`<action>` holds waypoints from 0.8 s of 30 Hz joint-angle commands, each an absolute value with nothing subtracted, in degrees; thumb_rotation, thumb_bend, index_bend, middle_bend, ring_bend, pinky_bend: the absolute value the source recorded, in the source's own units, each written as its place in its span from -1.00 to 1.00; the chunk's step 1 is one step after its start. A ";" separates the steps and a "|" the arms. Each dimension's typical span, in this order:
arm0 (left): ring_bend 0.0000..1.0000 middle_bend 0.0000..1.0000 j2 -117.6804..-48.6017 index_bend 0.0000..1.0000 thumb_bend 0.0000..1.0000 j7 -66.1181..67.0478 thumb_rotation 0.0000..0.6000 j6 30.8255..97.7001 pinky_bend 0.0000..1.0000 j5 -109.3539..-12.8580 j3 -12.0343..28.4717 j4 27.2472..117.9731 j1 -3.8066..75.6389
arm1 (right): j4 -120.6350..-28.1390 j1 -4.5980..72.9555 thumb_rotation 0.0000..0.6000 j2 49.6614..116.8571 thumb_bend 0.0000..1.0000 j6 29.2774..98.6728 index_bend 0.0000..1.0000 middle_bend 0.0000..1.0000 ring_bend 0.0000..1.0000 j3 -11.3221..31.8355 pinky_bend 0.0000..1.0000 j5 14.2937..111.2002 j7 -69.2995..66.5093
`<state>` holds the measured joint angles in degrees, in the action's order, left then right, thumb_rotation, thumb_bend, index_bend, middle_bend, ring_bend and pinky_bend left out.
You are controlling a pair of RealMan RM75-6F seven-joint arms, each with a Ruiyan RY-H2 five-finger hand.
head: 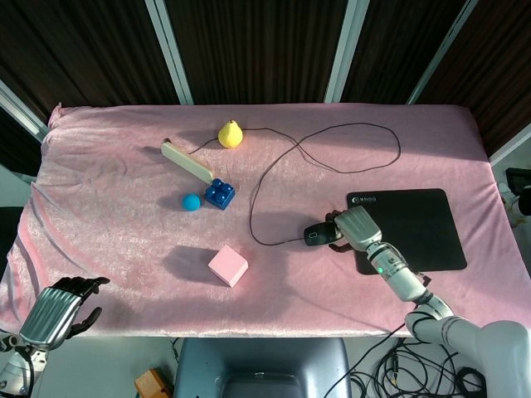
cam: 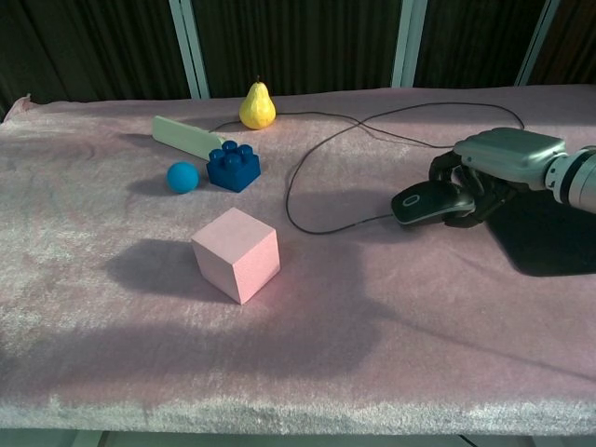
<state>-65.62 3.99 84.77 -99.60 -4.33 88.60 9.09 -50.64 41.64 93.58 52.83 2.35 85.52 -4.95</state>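
Note:
My right hand [head: 355, 227] [cam: 489, 172] grips a black computer mouse [head: 317, 235] [cam: 421, 203] and holds it slightly raised above the pink cloth, just left of the black mouse pad [head: 412, 225] [cam: 549, 237]. The mouse's cable [head: 282, 166] [cam: 326, 140] loops away toward the back of the table. My left hand [head: 58, 307] is held over the table's front left corner, fingers apart, holding nothing; the chest view does not show it.
On the pink cloth [head: 108, 215] lie a pink cube [head: 227, 265] [cam: 236, 254], a blue ball [head: 192, 201] [cam: 182, 176], a blue toy brick [head: 220, 193] [cam: 234, 167], a cream flat block [head: 187, 161] [cam: 186, 137] and a yellow pear [head: 231, 133] [cam: 257, 105].

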 commanded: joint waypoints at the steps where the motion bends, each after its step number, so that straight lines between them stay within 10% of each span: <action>1: -0.17 -0.05 -65.62 -0.35 -0.38 4.05 1.00 84.67 -0.04 -99.45 -4.32 88.68 9.10 | -51.29 40.11 1.00 91.85 0.18 54.46 0.47 0.11 0.31 2.55 0.36 84.97 -4.07; 19: -0.17 -0.05 -65.88 -0.35 -0.38 4.76 1.00 83.85 -0.04 -99.54 -4.45 88.95 9.43 | -45.33 30.50 1.00 88.09 0.18 52.76 0.41 0.11 0.23 3.86 0.32 73.83 7.38; 24: -0.17 -0.05 -66.01 -0.35 -0.38 5.09 1.00 83.34 -0.04 -99.38 -4.45 89.00 9.63 | -43.81 30.35 1.00 88.49 0.18 50.36 0.12 0.00 -0.03 3.89 0.09 73.19 8.19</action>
<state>-66.01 5.09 83.34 -99.38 -4.46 89.00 9.63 -43.95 30.42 88.43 51.26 3.87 73.50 7.86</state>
